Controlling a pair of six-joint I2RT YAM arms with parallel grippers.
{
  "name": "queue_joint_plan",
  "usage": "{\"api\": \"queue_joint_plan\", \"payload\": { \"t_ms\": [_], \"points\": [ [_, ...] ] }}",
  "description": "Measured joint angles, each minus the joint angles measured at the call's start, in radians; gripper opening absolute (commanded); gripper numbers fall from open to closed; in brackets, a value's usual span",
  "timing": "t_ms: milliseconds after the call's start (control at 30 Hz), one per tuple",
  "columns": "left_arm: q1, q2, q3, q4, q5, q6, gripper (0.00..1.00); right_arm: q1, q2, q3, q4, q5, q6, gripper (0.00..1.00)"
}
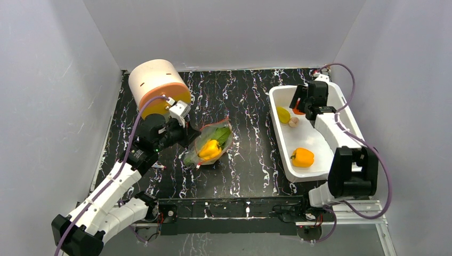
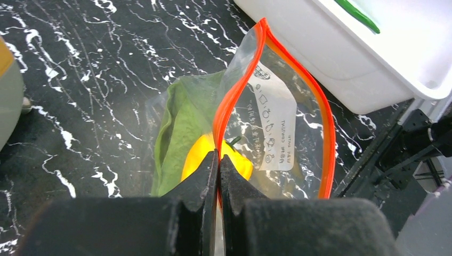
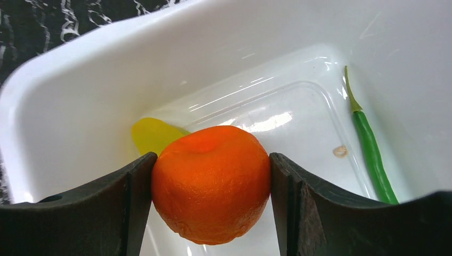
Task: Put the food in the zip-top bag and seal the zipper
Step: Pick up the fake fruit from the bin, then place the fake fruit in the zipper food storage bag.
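Left hand pinches the zipper, lower centre. Right hand clamps the orange fruit in the tub.

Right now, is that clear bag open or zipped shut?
The zip-top bag is open: its zipper strips bow apart, leaving a gap between them.
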Motion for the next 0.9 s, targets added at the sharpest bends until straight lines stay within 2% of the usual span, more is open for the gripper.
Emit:
{"api": "queue_joint_plan", "payload": {
  "t_ms": [300, 500, 700, 900],
  "points": [
    [0.000, 0.058, 0.044, -0.016, -0.113, 0.009, 0.00, 0.037, -0.183, 0.036, -0.106, -0.033, 0.033, 0.45],
    [0.000, 0.142, 0.120, -0.024, -0.203, -0.009, 0.00, 0.161, -0.238, 0.040, -0.142, -0.071, 0.072, 0.45],
    [0.000, 0.276, 0.301, -0.055, -0.255, -0.035, 0.00, 0.270, -0.320, 0.040, -0.145, -0.138, 0.093, 0.44],
    [0.000, 0.291, 0.311, -0.037, -0.308, -0.009, 0.00, 0.361, -0.422, 0.040, -0.134, -0.206, 0.132, 0.44]
  ]
}}
